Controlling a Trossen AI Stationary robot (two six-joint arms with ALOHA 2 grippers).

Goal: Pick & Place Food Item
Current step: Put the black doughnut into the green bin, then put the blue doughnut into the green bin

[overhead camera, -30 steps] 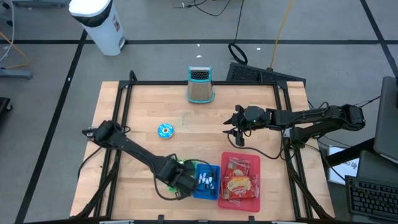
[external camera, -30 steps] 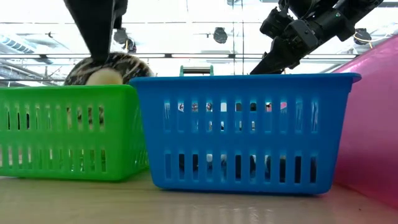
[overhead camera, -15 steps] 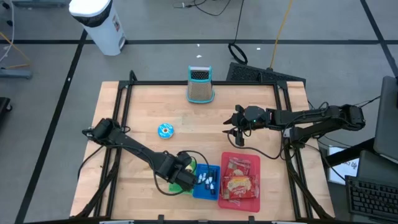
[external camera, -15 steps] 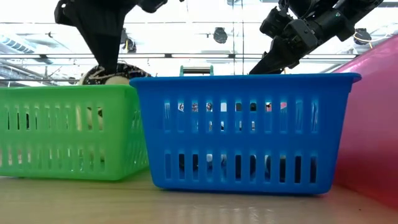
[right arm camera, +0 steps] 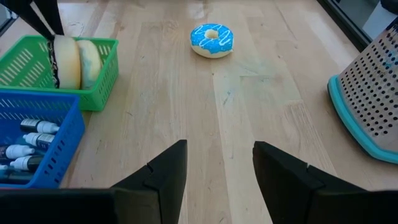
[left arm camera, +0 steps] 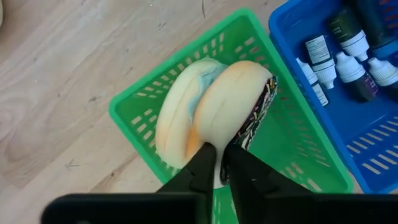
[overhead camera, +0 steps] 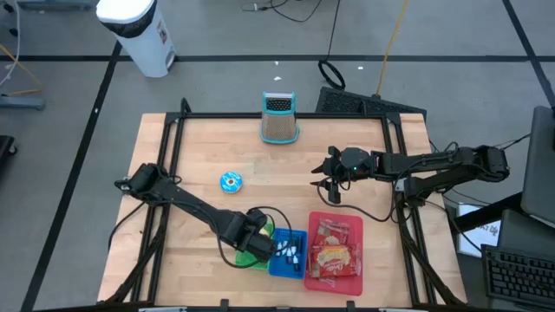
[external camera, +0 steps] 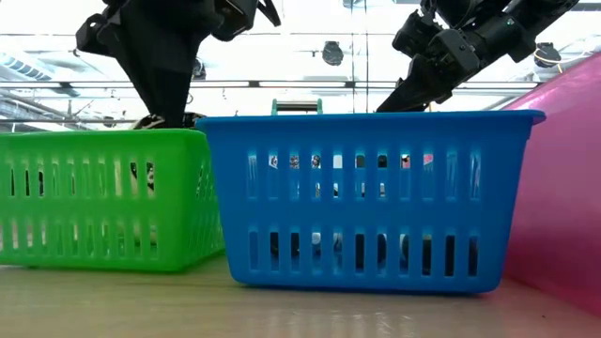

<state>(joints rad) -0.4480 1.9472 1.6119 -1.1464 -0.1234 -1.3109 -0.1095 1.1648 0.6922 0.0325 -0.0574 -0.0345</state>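
Now lower in the green basket [left arm camera: 149, 99], the donut [left arm camera: 214, 102] seems pinched by the left gripper [left arm camera: 217, 163].

Light wooden surface [overhead camera: 277, 173] in a black metal frame, grey floor [overhead camera: 69, 130] crossed by dark lines, white bin [overhead camera: 139, 30], loose cables [overhead camera: 334, 74], bright ceiling lights [external camera: 329, 52] beyond.

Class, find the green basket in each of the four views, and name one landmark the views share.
High view: green basket, near the table's front edge, mostly hidden under the left gripper.
Low view: at left.
Left wrist view: centre, holding two donuts.
Right wrist view: upper left.
Shared landmark: the blue basket touching it.
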